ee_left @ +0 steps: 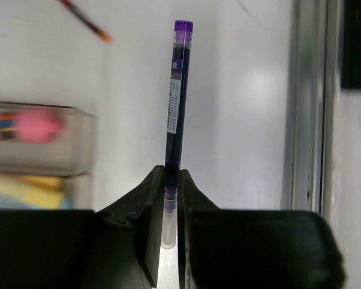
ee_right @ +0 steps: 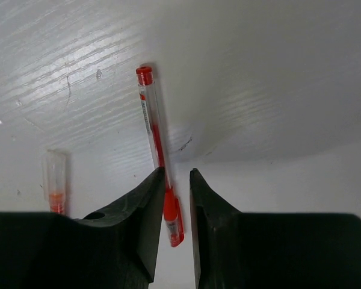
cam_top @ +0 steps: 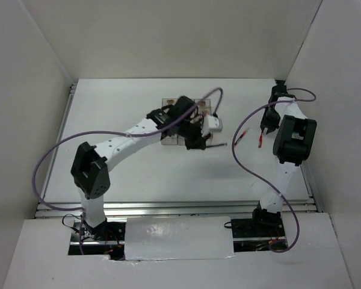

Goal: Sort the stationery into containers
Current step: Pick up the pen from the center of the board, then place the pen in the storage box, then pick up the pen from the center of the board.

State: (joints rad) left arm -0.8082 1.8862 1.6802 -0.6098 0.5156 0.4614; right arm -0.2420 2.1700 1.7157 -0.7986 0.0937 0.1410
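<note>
My left gripper has its two black fingers pressed tight on the lower end of a dark purple pen. In the left wrist view the pen runs straight away from the fingers, its purple cap at the far end, over the white table. Just to the left in that view stand the clear containers. One compartment holds a blurred pink item and the next holds something yellow. A thin red pen, also blurred, lies on the table beyond them.

My right gripper has a thin red pen with a clear barrel between its fingers. The pen leans against one finger and a sliver of gap shows beside the other, so it is loose, not pinched. The clear end of another red pen lies apart from it on the white surface.

From the top camera, the left arm reaches to mid-table, its wrist over the containers. The right arm stands well apart, near the far right corner.
</note>
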